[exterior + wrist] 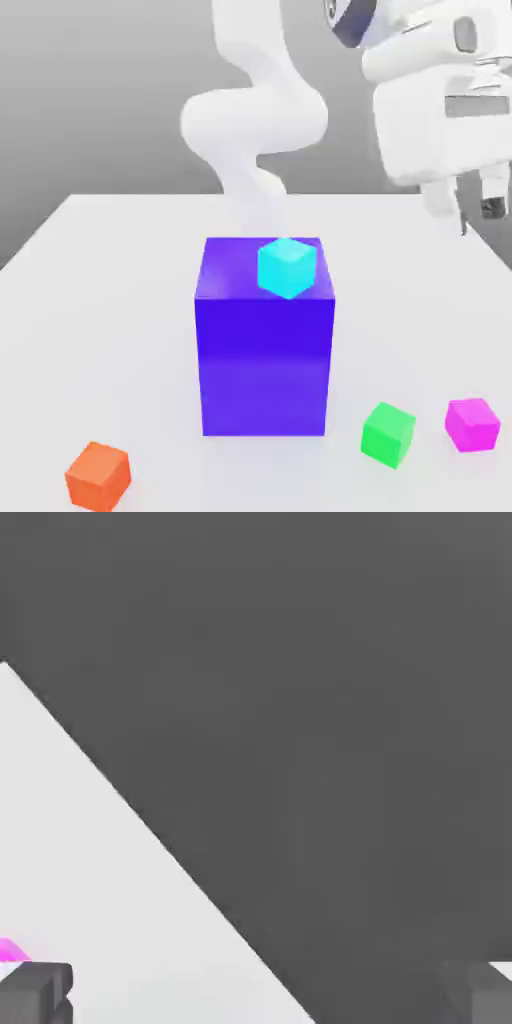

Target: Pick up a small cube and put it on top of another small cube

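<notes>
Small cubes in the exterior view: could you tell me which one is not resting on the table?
The cyan cube: it sits atop the big blue-purple block, unlike the orange, green and magenta ones.

My arm rises from the far middle of the table, a white column that bends in an S-curve and reaches up and over toward the exterior view's right. My hand hangs high on that side, wrist block pointing down. My gripper (pixel 476 212) points downward, well above the table. My fingers (pixel 36 990) are spread wide apart, one at each lower corner in the hand view, nothing between them.
</notes>
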Controlling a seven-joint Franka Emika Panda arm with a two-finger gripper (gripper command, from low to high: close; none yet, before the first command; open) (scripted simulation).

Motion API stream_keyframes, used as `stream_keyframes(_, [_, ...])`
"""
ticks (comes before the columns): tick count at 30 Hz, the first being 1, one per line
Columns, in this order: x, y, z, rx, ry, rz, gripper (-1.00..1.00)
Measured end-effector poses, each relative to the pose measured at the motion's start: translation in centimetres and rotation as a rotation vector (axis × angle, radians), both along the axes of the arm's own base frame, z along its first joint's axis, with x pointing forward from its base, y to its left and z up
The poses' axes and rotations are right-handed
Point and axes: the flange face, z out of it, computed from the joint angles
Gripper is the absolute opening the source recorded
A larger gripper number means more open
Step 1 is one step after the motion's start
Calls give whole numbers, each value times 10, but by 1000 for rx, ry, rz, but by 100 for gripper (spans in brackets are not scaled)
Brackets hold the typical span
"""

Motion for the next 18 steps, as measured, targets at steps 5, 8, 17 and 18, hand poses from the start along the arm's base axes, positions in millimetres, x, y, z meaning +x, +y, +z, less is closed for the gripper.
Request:
stream_keyframes(5, [-29,63,-95,-111,85,310,0])
stream_keyframes(8, [-48,78,-151,-179,135,463,0])
stream_keyframes(17, [-79,93,-277,-260,192,659,-100])
stream_keyframes(18, [-79,93,-277,-260,192,659,-100])
